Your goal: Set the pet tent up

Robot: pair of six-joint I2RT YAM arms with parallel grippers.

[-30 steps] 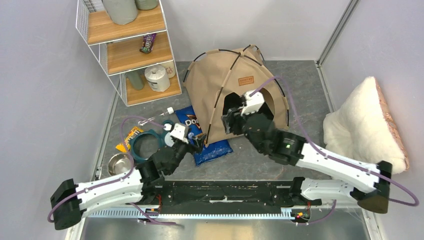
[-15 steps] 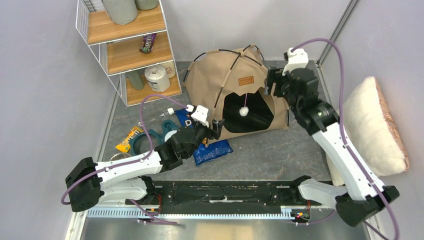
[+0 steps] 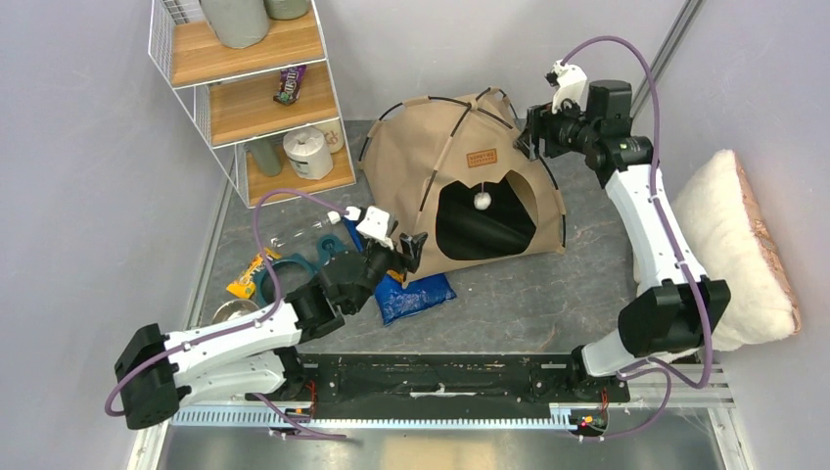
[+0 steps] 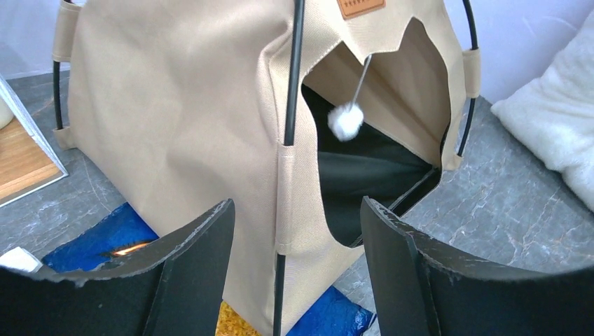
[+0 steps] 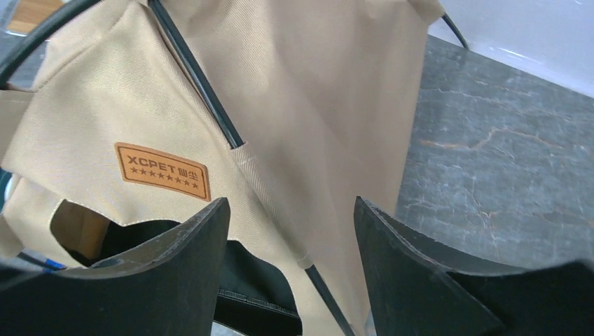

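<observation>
**Tent up, both grippers open and empty beside it**

The pet tent (image 3: 460, 166) stands upright as a dome. Its thin black poles (image 4: 293, 70) are bowed through fabric sleeves, and that keeps the tan cloth taut.

The left gripper (image 3: 409, 250) has its jaws apart and holds nothing. The tent's front-left corner is just ahead of it. In the left wrist view the front pole lines up with the gap between the jaws but is not touching them. My guess is it's set to nudge or steady that pole.

The right gripper (image 3: 533, 137) also has its jaws apart and empty. It hangs near the tent's upper right side, with the fabric and a pole just in front of and below the fingers.

A white pom-pom (image 4: 345, 121) hangs on its string in the doorway, ahead of the left gripper. It dangles free, with the black lining behind it.

The brown patch (image 5: 162, 171) reads "XCPET", followed by two small characters I can't make out, with a row of stars beneath.

A blue snack bag (image 3: 416, 294) lies just under the left gripper, and the tent's corner sits on it. Its print is not readable.

A fluffy white cushion (image 3: 710, 245) leans well off to the right of the right arm.

The tent looks basically set up to me.
</observation>
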